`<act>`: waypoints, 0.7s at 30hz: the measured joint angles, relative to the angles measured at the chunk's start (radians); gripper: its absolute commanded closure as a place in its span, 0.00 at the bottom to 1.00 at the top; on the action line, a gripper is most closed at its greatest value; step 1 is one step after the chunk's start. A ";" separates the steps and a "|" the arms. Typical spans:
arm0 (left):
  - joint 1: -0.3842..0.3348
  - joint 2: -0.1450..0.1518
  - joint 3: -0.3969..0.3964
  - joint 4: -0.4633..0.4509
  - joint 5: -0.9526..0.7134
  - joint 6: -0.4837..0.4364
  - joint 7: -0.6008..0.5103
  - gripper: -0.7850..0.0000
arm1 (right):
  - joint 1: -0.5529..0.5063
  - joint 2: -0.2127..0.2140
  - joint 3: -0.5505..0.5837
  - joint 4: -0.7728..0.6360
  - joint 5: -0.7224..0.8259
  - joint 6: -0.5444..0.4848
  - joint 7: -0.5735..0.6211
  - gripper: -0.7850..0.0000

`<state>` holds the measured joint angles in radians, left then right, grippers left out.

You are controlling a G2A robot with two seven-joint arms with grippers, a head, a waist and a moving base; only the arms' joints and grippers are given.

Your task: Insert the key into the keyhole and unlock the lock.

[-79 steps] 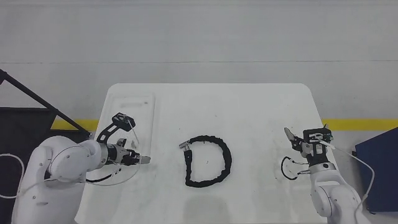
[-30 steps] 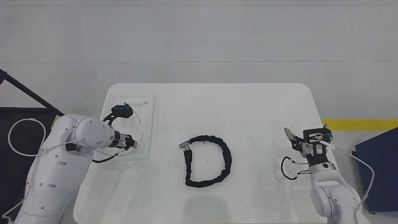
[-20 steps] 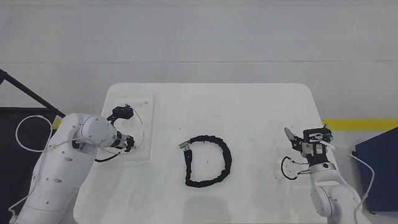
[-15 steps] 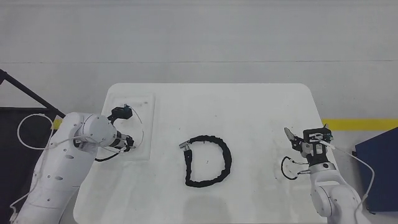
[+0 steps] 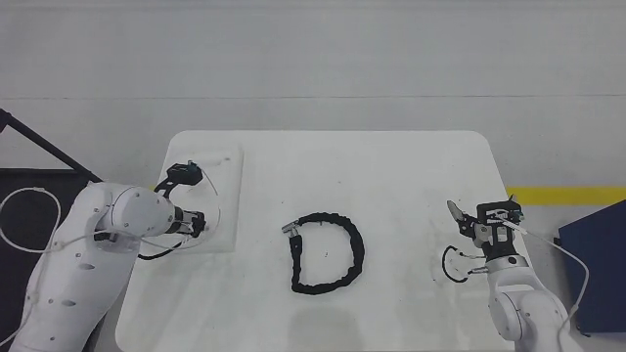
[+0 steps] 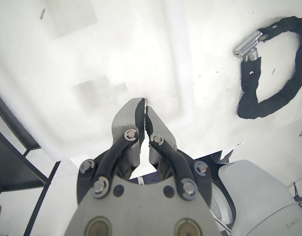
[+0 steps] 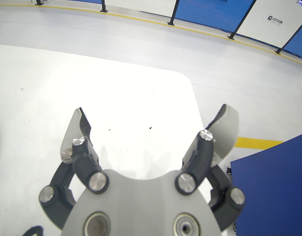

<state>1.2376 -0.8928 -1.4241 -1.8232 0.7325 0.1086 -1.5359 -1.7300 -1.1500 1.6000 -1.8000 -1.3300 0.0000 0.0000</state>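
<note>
Two states: left end effector (image 6: 144, 104) pinched together over foam tray (image 6: 131, 50), right end effector (image 7: 151, 109) spread wide.

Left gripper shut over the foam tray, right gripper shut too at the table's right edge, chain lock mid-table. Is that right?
Not quite: the right gripper is open, with its fingers spread wide, as the right wrist view shows. The rest holds: the left gripper is shut over the foam tray, and the chain lock lies in the middle of the table.
</note>
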 measured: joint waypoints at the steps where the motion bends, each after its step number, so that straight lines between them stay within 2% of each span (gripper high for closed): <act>1: 0.010 0.004 -0.003 -0.017 0.003 0.001 0.000 1.00 | 0.000 0.000 0.000 0.000 0.000 0.000 0.000 0.00; 4: 0.045 0.015 -0.014 -0.067 -0.051 0.002 0.000 1.00 | 0.000 0.000 0.000 0.000 0.000 0.000 0.000 0.00; 6: 0.048 0.023 -0.012 -0.030 -0.061 0.032 0.000 1.00 | 0.000 0.000 0.000 0.000 0.000 0.000 0.000 0.00; 10: 0.008 0.024 -0.007 0.003 0.002 0.058 0.000 1.00 | 0.000 0.000 0.000 0.000 0.000 0.000 0.000 0.00; 14: 0.007 0.036 -0.011 0.039 -0.215 0.057 0.000 1.00 | 0.000 0.000 0.000 0.000 0.000 0.000 0.000 0.00; 16: 0.002 0.050 0.018 0.102 -0.404 0.039 0.000 1.00 | 0.000 0.000 0.000 0.000 0.000 0.000 0.000 0.00; 18: -0.041 0.075 0.031 0.165 -0.531 0.054 0.000 1.00 | 0.000 0.000 0.000 0.000 0.000 0.000 0.000 0.00; 21: -0.063 0.094 0.084 0.198 -0.531 0.054 0.000 1.00 | 0.000 0.000 0.000 0.000 0.000 0.000 0.000 0.00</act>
<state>1.1750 -0.7992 -1.3401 -1.6255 0.2019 0.1624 -1.5359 -1.7300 -1.1500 1.6000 -1.8000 -1.3300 0.0000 0.0000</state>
